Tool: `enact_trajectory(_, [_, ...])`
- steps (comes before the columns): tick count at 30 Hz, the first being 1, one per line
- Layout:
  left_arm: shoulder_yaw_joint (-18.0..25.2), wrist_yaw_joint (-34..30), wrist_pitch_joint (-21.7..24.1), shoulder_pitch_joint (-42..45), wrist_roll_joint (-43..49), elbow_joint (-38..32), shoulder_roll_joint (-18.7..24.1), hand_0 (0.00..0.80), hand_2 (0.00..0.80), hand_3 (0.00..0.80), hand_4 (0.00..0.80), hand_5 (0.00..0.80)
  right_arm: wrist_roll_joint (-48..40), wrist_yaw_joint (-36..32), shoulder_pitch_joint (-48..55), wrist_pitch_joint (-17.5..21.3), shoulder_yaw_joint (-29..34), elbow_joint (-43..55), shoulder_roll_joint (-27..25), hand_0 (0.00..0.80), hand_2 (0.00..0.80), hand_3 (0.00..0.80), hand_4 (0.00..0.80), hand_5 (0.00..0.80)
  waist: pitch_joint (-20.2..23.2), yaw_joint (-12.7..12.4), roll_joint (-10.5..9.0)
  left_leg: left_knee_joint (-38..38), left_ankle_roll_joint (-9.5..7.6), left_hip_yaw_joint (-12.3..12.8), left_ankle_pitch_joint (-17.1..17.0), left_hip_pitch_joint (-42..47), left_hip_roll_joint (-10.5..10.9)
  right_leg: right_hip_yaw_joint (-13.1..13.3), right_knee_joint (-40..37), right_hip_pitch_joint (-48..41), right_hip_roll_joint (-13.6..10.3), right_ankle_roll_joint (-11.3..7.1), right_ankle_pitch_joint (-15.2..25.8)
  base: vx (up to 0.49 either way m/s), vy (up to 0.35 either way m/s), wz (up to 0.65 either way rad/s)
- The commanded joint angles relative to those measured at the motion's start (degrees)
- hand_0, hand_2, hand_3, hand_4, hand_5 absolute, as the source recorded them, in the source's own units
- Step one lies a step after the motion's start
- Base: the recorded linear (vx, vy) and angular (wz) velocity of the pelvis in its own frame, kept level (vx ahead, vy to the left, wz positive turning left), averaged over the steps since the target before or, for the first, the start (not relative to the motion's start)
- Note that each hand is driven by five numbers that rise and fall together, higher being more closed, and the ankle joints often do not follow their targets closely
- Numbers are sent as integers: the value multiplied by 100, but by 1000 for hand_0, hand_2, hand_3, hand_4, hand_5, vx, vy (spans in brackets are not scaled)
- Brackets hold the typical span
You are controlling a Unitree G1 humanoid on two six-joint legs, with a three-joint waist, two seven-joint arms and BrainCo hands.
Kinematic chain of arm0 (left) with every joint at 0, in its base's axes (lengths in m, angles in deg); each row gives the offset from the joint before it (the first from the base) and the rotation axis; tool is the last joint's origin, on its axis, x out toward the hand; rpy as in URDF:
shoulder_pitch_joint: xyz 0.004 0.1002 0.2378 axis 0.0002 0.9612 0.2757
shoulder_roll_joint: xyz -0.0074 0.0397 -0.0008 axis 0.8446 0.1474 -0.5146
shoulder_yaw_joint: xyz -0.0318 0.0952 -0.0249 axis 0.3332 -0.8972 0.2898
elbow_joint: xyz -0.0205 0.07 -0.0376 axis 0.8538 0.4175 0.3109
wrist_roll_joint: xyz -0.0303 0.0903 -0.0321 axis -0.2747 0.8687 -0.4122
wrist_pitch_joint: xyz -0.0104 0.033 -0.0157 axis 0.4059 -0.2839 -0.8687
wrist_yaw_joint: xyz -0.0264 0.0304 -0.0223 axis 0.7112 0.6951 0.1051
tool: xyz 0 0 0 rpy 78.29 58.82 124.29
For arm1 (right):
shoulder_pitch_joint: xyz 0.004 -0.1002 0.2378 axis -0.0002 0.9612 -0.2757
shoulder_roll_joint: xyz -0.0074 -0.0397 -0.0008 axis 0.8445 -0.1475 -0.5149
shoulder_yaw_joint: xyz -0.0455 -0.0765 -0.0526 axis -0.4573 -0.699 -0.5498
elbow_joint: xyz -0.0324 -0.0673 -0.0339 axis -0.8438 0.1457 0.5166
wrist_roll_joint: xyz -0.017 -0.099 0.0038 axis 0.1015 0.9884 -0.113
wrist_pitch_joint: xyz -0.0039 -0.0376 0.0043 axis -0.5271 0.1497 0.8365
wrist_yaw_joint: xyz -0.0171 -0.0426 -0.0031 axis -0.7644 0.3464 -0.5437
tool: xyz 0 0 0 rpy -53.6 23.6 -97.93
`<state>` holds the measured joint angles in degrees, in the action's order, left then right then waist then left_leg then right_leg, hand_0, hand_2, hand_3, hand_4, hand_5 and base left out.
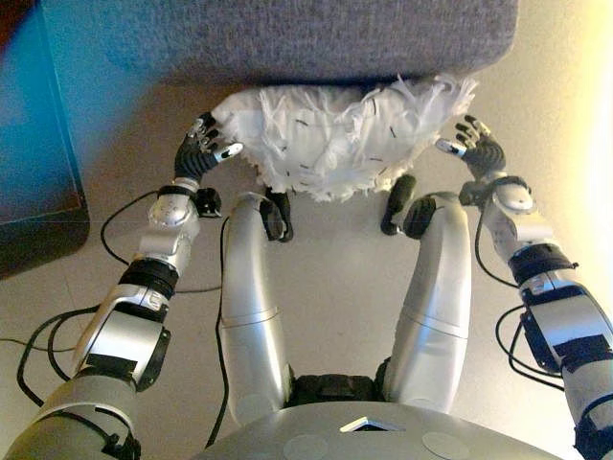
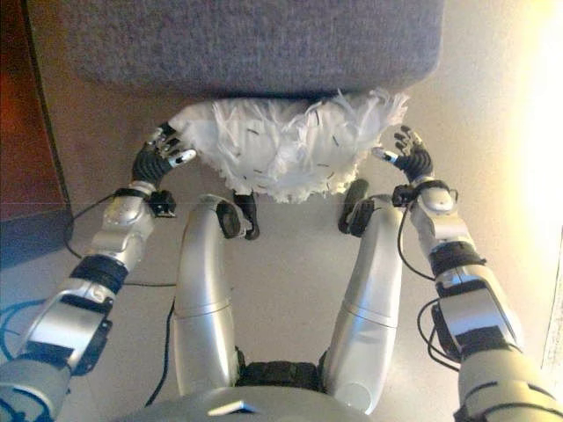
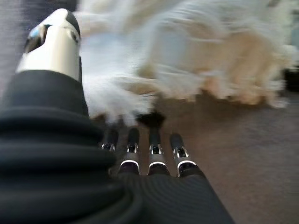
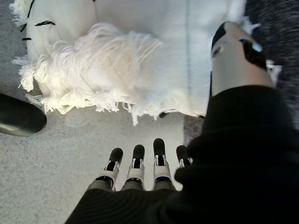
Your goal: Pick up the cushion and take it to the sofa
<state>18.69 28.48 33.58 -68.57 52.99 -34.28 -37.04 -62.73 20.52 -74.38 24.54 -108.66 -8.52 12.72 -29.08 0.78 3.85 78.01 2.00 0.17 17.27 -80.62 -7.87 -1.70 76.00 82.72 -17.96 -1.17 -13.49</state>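
A white shaggy cushion (image 1: 345, 134) lies on the floor against the front of the grey sofa (image 1: 316, 38). My left hand (image 1: 204, 144) is open at the cushion's left end, fingers straight; in the left wrist view its fingertips (image 3: 152, 140) reach the cushion's fringe (image 3: 187, 60). My right hand (image 1: 472, 144) is open at the cushion's right end. In the right wrist view its fingers (image 4: 140, 161) stop a little short of the cushion (image 4: 117, 60), and the thumb (image 4: 236, 51) stands up beside it. Neither hand holds anything.
A dark cabinet (image 1: 34, 144) stands at the left beside the sofa. Black cables (image 1: 115, 220) lie on the pale floor (image 1: 335, 278) near my left arm.
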Motion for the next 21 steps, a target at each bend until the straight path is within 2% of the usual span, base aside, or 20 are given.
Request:
enact_trajectory(1, [-45, -522, -151, -48, -504, 152, 135, 0, 0, 0, 0, 0, -338, -442, 5, -57, -126, 156, -151, 0, 0, 0, 0, 0, 31, 42, 39, 468, -204, 213, 675, 100, -134, 467, 321, -293, 35, 93, -495, 51, -35, 5])
enact_trajectory(6, [-163, -962, -679, -421, -937, 239, 205, 0, 0, 0, 0, 0, -441, -1277, -73, -172, -376, 214, -148, 0, 0, 0, 0, 0, 28, 77, -18, 770, -192, 172, 787, -125, -221, 505, 616, -60, -6, 112, -586, 43, -33, 10])
enact_trajectory(10, [-408, -593, -967, -734, -550, 585, 259, 0, 0, 0, 0, 0, -235, -1630, -344, -335, -712, 37, -172, 0, 0, 0, 0, 0, 19, 75, -37, 979, -194, 153, 839, -268, -294, 531, 827, 86, -85, 123, -630, 23, -26, 4])
enact_trajectory(15, [-436, -592, -899, -801, -626, 716, 204, 0, 0, 0, 0, 0, -173, -1415, -478, -327, -968, 198, -118, 0, 0, 0, 0, 0, -48, 70, -55, 1246, -203, 115, 927, -409, -307, 582, 1054, 236, -125, 151, -681, 6, -11, 4])
enact_trajectory(21, [-593, -482, -1030, -1040, -645, 335, 94, 0, 0, 0, 0, 0, -100, -901, -615, -645, -1159, 688, 47, 0, 0, 0, 0, 0, -67, 74, -70, 1470, -213, 94, 984, -599, -324, 645, 1228, 416, -159, 161, -697, -1, -6, 3])
